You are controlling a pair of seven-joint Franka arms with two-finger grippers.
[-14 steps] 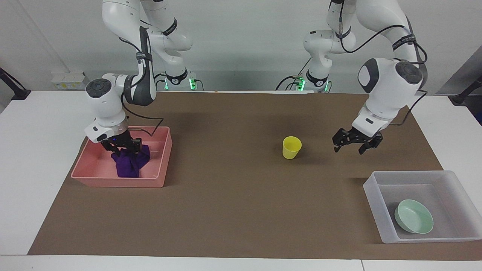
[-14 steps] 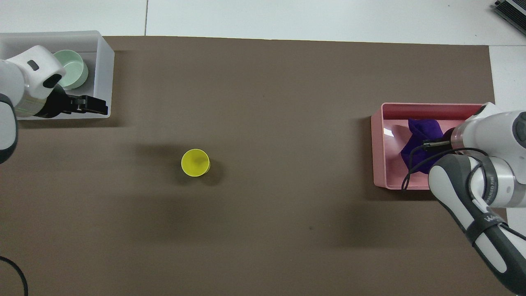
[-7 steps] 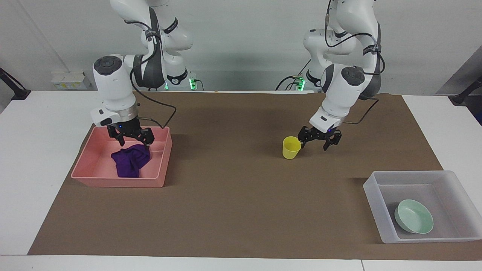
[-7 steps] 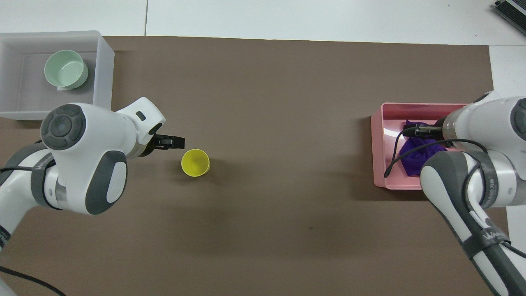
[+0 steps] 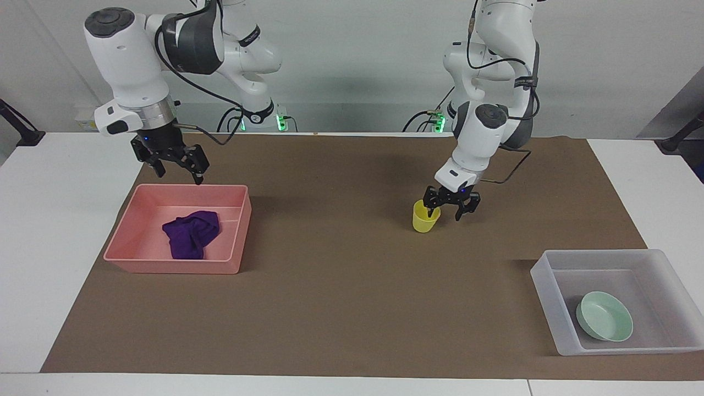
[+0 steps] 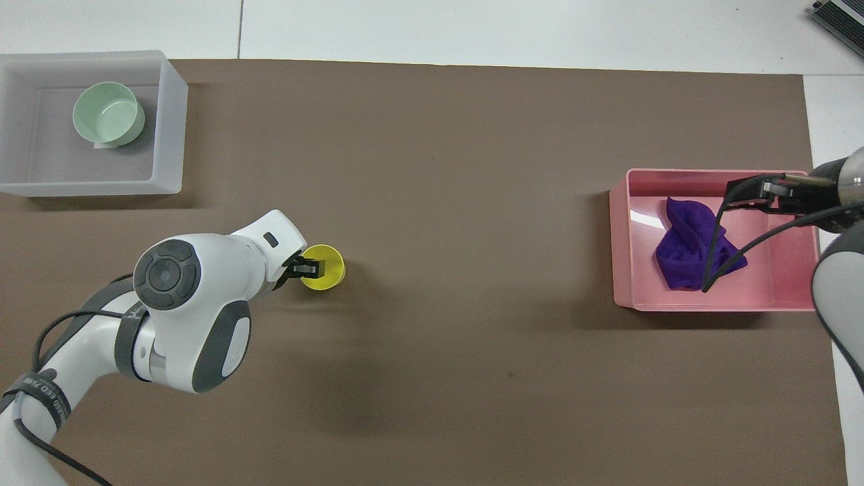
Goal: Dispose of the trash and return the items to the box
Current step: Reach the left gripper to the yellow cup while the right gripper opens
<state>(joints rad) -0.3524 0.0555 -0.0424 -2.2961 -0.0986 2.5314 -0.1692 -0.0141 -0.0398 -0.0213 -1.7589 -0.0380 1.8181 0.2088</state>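
Now the left gripper [image 5: 450, 207] straddles the rim of the upright cup [image 5: 424, 218], jaws open with one finger inside and one outside, while the right gripper [image 5: 171, 162] hangs open and empty over the pink tray [image 5: 235, 242] holding the cloth [image 5: 190, 235].

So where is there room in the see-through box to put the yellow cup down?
The box has bare floor on the part nearer the robots. The mint bowl fills the corner farther from them. The brown mat between the yellow cup and pink tray is bare too.
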